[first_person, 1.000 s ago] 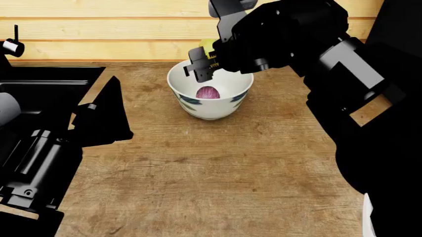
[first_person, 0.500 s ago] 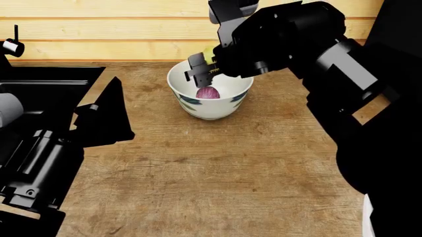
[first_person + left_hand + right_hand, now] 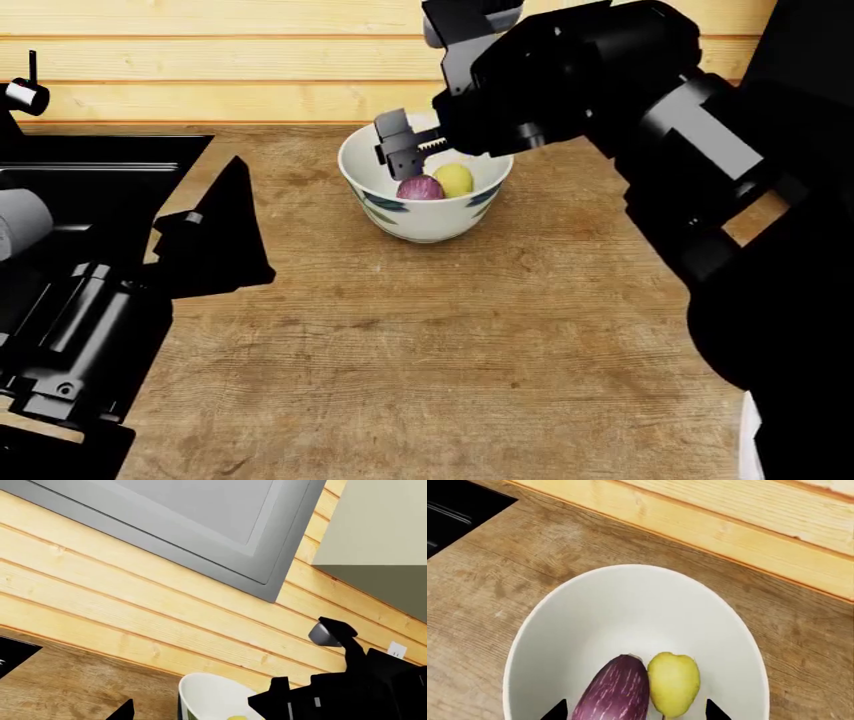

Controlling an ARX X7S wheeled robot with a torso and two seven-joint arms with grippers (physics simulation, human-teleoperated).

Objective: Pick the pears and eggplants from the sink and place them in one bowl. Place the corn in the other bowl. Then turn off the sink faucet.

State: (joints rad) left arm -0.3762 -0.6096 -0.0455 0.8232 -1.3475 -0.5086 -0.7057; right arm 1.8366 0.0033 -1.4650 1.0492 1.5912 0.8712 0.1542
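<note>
The white flowered bowl [image 3: 424, 222] stands on the wooden counter near the back wall. In it lie the striped purple eggplant [image 3: 418, 188] [image 3: 614, 692] and the yellow-green pear [image 3: 455, 180] [image 3: 674, 682], side by side and touching. My right gripper [image 3: 407, 150] [image 3: 635, 711] hovers just above the bowl, open, its fingertips spread either side of both fruits and holding nothing. My left gripper [image 3: 214, 235] [image 3: 207, 712] hangs open and empty between sink and bowl. The black sink [image 3: 94, 165] is at the left, and the corn is out of view.
The faucet [image 3: 24, 95] with its thin lever stands at the sink's back edge. A yellow plank wall [image 3: 200, 60] runs behind the counter. In the left wrist view the bowl [image 3: 200, 695] and my black right arm [image 3: 347, 690] show below a grey cabinet [image 3: 200, 515].
The pear, held above the bowl by my right gripper before, now lies in the bowl beside the eggplant. The right gripper has opened. The left arm has hardly moved.
</note>
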